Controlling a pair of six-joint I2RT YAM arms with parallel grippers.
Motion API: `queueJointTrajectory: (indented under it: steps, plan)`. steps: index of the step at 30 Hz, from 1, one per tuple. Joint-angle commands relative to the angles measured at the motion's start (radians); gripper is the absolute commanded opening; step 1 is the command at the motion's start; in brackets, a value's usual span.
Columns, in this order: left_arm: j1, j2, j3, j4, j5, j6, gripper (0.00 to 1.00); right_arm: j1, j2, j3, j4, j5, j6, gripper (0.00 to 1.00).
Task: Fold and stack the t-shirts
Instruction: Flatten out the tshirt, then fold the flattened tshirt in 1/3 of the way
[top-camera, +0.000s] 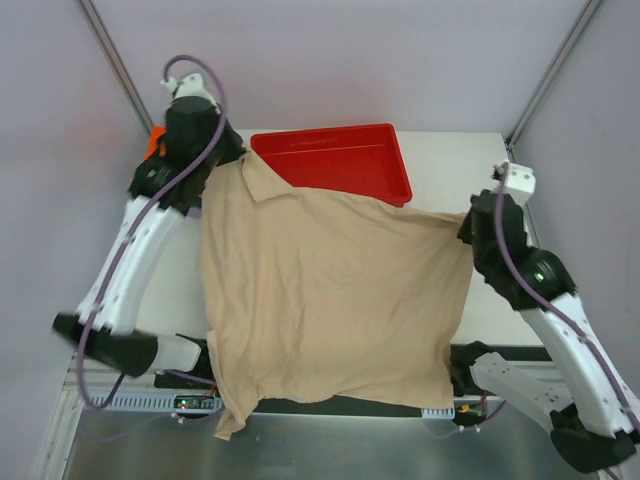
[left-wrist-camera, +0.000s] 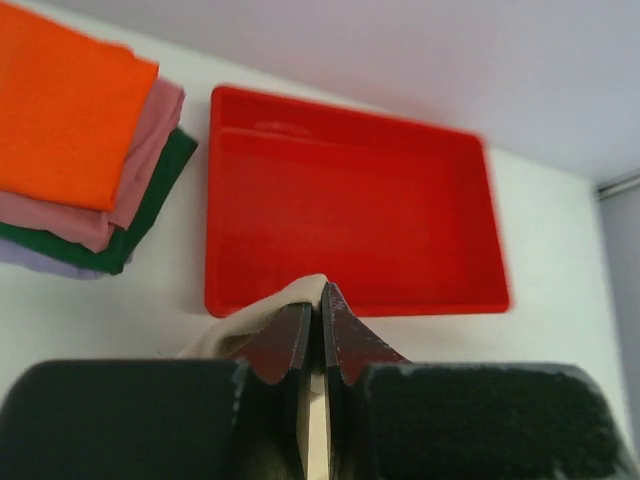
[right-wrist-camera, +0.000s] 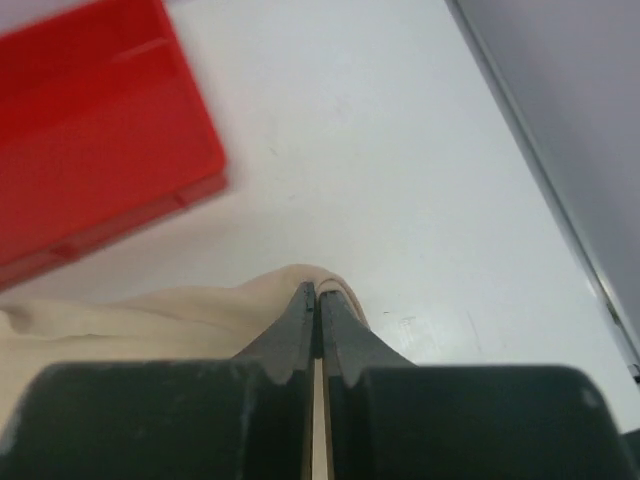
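The large beige t-shirt (top-camera: 330, 300) hangs spread between my two arms, its lower edge draping over the table's near edge. My left gripper (left-wrist-camera: 320, 300) is shut on its far left corner (left-wrist-camera: 290, 295), held above the table at the left end of the red tray. My right gripper (right-wrist-camera: 317, 297) is shut on the far right corner (right-wrist-camera: 300, 280). In the top view the left gripper (top-camera: 232, 158) and the right gripper (top-camera: 470, 222) hold the shirt taut. A stack of folded shirts, orange (left-wrist-camera: 65, 100), pink (left-wrist-camera: 150, 135), dark green (left-wrist-camera: 155, 195) and lavender (left-wrist-camera: 40, 262), lies at the far left.
The red plastic tray (top-camera: 340, 150) stands at the back centre, its near rim partly covered by the beige shirt; it also shows in the left wrist view (left-wrist-camera: 350, 200) and the right wrist view (right-wrist-camera: 90, 140). White table surface (right-wrist-camera: 400, 150) lies right of the tray.
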Motion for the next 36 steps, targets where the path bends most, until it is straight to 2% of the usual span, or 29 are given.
queueJointTrajectory:
  steps: [1, 4, 6, 9, 15, 22, 25, 28, 36]
  plan:
    - [0.09, 0.268, 0.003, 0.123, 0.149, 0.044, 0.0, -0.143, 0.146, -0.06, 0.217, 0.079, -0.104, 0.01]
    - [0.093, 0.417, 0.033, 0.175, 0.222, 0.093, 0.0, -0.296, 0.279, -0.11, 0.346, -0.179, -0.118, 0.01]
    - [0.091, 0.491, 0.043, 0.224, 0.282, 0.111, 0.0, -0.359, 0.359, -0.142, 0.439, -0.288, -0.103, 0.01]
    - [0.093, 0.578, 0.081, 0.247, 0.362, 0.127, 0.0, -0.422, 0.462, -0.147, 0.51, -0.363, -0.072, 0.01]
    - [0.091, 0.577, 0.029, 0.259, 0.338, 0.122, 0.0, -0.473, 0.542, -0.132, 0.526, -0.445, -0.069, 0.01]
    - [0.087, 0.353, -0.262, 0.295, 0.312, 0.039, 0.0, -0.481, 0.489, -0.21, 0.509, -0.506, -0.062, 0.01]
    - [0.061, 0.221, -0.405, 0.328, 0.29, 0.005, 0.0, -0.484, 0.438, -0.26, 0.483, -0.488, -0.051, 0.01]
    - [0.025, 0.106, -0.535, 0.333, 0.206, -0.034, 0.0, -0.493, 0.395, -0.297, 0.442, -0.471, -0.046, 0.01]
    - [-0.021, -0.15, -0.836, 0.332, 0.175, -0.145, 0.0, -0.512, 0.33, -0.362, 0.359, -0.47, -0.02, 0.01]
